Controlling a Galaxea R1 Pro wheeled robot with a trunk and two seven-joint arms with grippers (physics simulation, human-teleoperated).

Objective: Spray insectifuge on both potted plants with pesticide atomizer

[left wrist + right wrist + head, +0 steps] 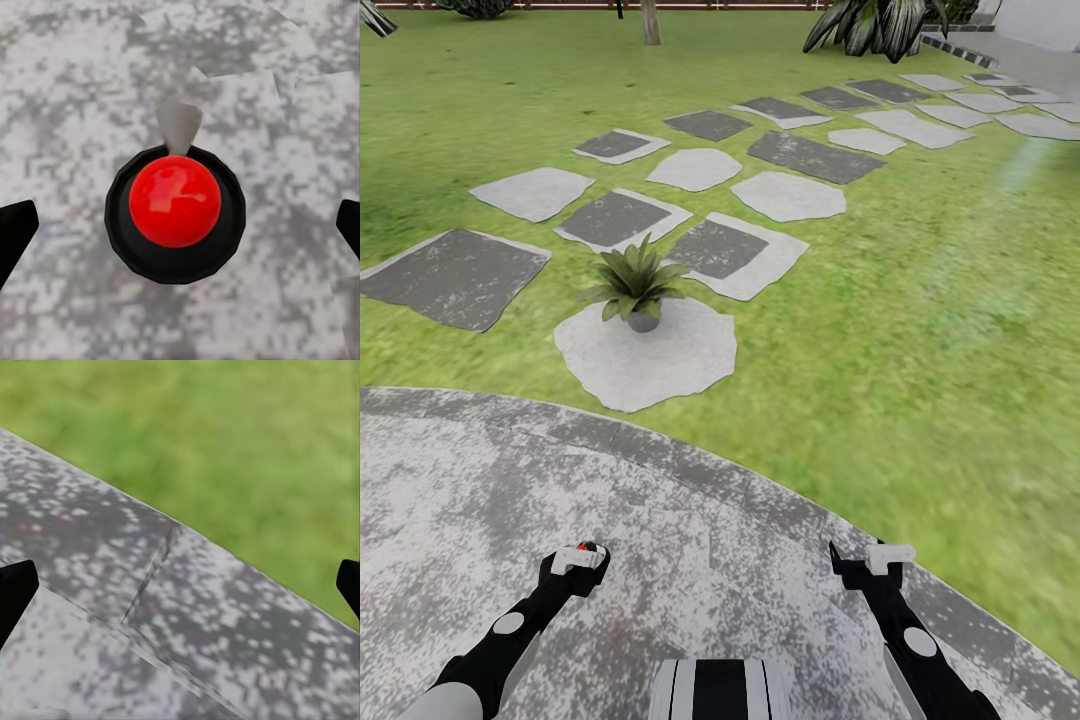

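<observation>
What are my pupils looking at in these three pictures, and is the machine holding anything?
It is a simulated two-armed robot standing on a round stone patio beside a lawn. The large picture comes from its head, looking down over both arms. The other two come from cameras near each wrist, looking along the fingers. The left tool hangs open over the pesticide atomizer, a dark bottle with a red top, seen from above; the fingers stand wide of it, so it is not gripped. The right tool is open, over bare patio. One potted plant sits on a stepping stone.
</observation>
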